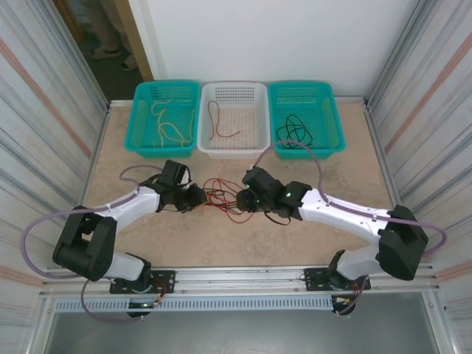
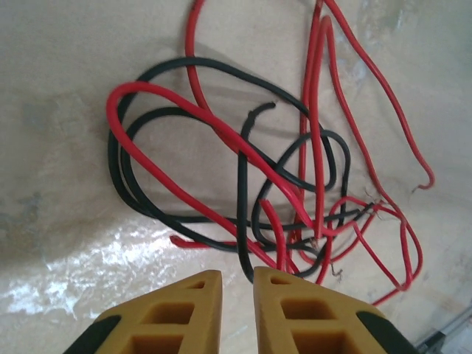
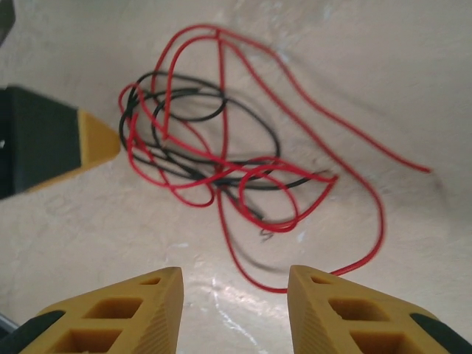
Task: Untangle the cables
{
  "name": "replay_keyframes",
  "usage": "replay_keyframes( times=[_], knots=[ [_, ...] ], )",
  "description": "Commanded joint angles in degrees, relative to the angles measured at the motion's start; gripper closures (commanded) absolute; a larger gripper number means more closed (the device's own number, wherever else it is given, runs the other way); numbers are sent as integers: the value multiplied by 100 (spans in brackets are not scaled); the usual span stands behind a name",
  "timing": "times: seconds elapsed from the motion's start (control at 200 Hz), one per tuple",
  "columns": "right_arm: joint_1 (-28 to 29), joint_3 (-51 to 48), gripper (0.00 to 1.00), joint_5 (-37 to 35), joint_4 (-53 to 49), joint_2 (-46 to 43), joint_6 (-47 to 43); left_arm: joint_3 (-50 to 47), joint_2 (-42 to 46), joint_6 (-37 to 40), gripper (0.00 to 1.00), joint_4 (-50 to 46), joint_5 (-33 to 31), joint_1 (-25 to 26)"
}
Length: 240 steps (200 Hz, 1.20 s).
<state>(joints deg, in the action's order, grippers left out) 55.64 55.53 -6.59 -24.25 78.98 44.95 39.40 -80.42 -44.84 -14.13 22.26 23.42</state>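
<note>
Top view: the cables [image 1: 221, 198], a red-and-black knot, lie on the table [image 1: 221, 243] between the left gripper [image 1: 198, 198] and right gripper [image 1: 243, 199].

Left wrist: the left gripper [image 2: 237, 274] is nearly closed, with a black strand entering the slit. I cannot tell whether it is pinched.

Right wrist: the right gripper [image 3: 236, 271] stands open and empty by a red loop.

Pulling one-handed could tighten the knot or drag the whole bundle, since the loops interlock.

Glossy plastic-sheathed cables [image 2: 317, 133] lie on a smooth, faintly shiny stone-look table [image 2: 59, 74].
</note>
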Motion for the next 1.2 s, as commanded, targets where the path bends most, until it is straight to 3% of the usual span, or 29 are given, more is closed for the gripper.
replay_keyframes(
  times=[0.0, 0.231, 0.466, 0.732, 0.852, 1.198],
  knots=[
    [112, 421, 60, -325, 131, 257, 192, 209, -72, -40, 83, 96, -345, -28],
    [127, 739, 62, -160, 273, 584, 128, 217, -333, -115, 79, 535, 62, -74],
    [157, 671, 63, -193, 221, 541, 161, 158, -507, -131, 80, 522, -21, -83],
    [158, 722, 63, -92, 300, 511, 172, 216, -448, -124, 99, 628, 128, -83],
    [156, 764, 60, 60, 379, 558, 189, 374, 76, 110, 100, 299, 198, 27],
    [23, 1098, 47, 489, 414, 520, 137, 1704, 2115, 1728, 100, -1442, 219, 777]
  ],
)
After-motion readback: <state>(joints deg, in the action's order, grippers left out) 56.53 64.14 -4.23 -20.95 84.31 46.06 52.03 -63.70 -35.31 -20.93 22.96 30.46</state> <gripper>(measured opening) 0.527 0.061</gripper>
